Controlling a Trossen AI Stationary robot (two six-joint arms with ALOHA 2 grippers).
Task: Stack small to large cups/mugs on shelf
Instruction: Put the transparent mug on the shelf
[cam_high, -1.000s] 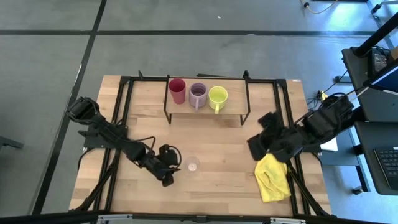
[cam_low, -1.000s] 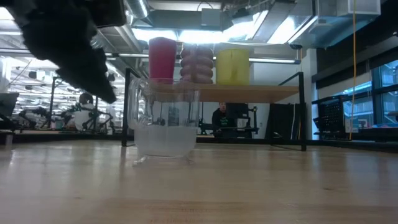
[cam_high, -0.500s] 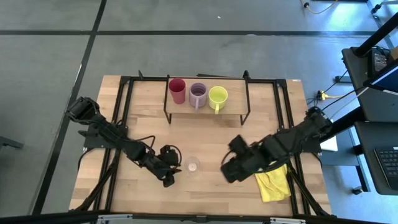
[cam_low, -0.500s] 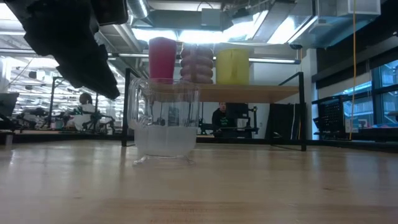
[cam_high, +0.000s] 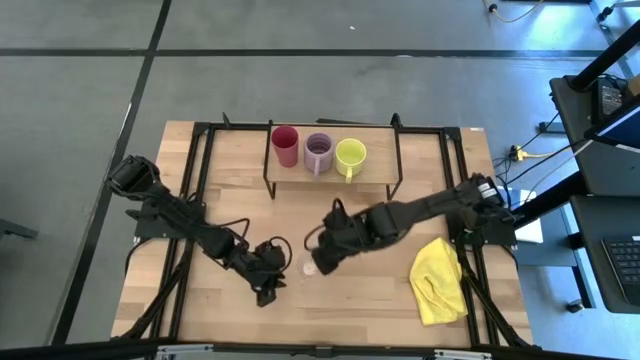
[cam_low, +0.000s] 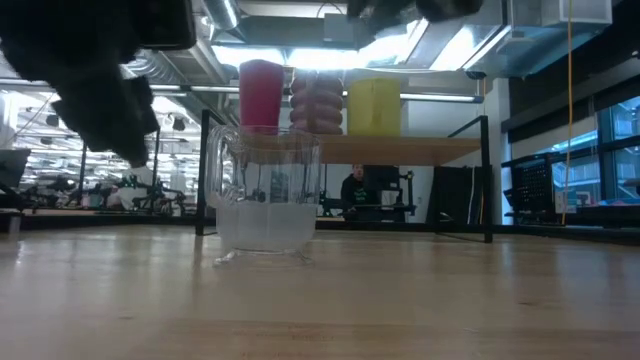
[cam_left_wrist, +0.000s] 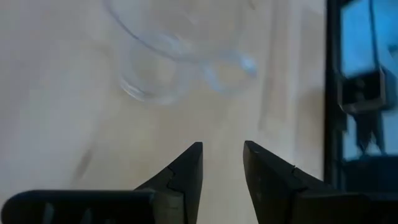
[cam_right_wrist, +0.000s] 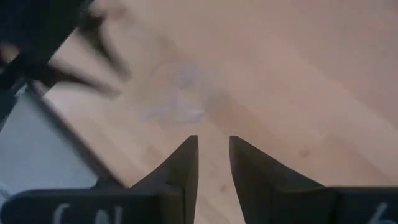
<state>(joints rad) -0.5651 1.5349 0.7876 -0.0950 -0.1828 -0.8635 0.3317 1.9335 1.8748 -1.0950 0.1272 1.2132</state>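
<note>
I see the shelf (cam_high: 330, 178) holding red cup (cam_high: 285, 145), lilac mug (cam_high: 318, 152) and yellow-green mug (cam_high: 350, 155), right gripper (cam_high: 320, 258) and left gripper (cam_high: 278, 275) flanking the glass (cam_high: 309, 267) in front, both slightly parted, empty.

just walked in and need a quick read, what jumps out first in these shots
Three vessels in a row on the low light-wood shelf: a red cup, a lilac handled mug, a yellow-green handled mug. A clear glass mug stands alone on the tabletop, between the left gripper and the right gripper.
</note>
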